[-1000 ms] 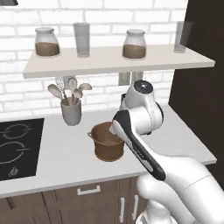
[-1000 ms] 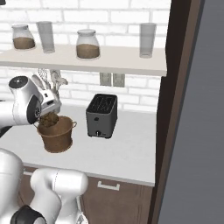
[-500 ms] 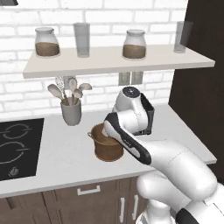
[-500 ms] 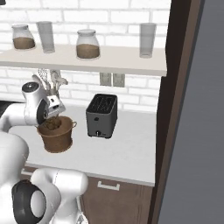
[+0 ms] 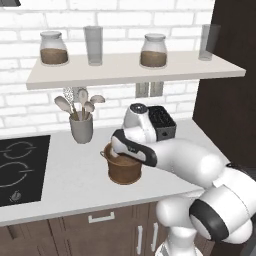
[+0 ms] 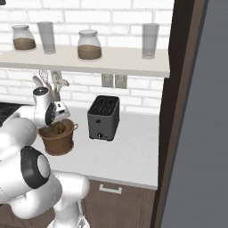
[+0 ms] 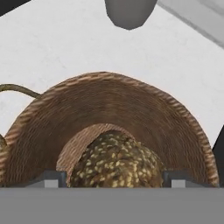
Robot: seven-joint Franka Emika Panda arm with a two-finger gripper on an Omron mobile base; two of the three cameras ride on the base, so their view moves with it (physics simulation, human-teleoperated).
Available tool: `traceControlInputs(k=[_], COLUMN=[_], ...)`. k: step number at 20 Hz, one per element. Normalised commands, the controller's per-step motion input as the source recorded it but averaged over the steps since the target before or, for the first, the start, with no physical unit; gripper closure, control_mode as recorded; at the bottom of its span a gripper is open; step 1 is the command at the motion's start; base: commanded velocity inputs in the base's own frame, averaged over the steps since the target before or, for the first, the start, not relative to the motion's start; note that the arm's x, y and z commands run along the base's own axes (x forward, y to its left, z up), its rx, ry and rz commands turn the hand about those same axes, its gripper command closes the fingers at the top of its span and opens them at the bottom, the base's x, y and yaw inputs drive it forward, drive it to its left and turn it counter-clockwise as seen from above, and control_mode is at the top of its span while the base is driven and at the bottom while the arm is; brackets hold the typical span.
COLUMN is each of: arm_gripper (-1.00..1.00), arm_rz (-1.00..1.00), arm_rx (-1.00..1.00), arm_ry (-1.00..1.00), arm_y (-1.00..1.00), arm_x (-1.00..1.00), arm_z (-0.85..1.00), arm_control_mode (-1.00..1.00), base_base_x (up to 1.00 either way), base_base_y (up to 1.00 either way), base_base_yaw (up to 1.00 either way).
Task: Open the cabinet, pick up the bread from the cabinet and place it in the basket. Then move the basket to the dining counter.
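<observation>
Gripper (image 7: 114, 177) is hovering right over the basket (image 7: 109, 113), fingers spread on either side of the bread (image 7: 114, 164), which it holds and is lowering into that basket on the worktop (image 5: 65, 172) near the toaster (image 6: 103, 117).

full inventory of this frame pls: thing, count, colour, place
basket: 1, brown, on the white worktop, front centre
bread: 1, dark brown, seeded, held by the gripper, being lowered into the basket
toaster: 1, dark grey, on the worktop right of the basket
utensil pot: 1, grey, holding pale spoons, by the wall
cooktop: 1, black, left end of the worktop
jars: 2, glass with brown powder, on the shelf
glasses: 2, clear grey, on the shelf
wall outlets: 2, grey, under the shelf
gripper: 1, dark fingertips either side of the bread, over the basket
</observation>
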Motion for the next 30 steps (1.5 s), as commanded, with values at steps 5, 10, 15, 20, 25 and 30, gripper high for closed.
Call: traceControlInputs(k=[5, 10, 15, 20, 25, 30], arm_gripper=[1.00, 1.00, 1.00, 1.00, -1.00, -1.00], arm_rz=[-0.03, -0.04, -0.02, 0.00, 0.00, 0.00], arm_rx=[0.00, -0.01, -0.01, 0.00, 0.00, 0.00], arm_ry=[0.02, 0.04, 0.02, 0.00, 0.00, 0.00], arm_y=[0.04, 0.00, 0.00, 0.00, 0.00, 0.00], arm_x=[0.35, 0.19, 0.02, 0.04, 0.00, 0.00], arm_z=[-0.34, -0.47, -0.26, 0.00, 0.00, 0.02], arm_control_mode=[-1.00, -1.00, -1.00, -1.00, -1.00, -1.00], base_base_x=[0.00, 0.00, 0.00, 0.00, 0.00, 0.00], base_base_y=[0.00, 0.00, 0.00, 0.00, 0.00, 0.00], base_base_yaw=[0.00, 0.00, 0.00, 0.00, 0.00, 0.00])
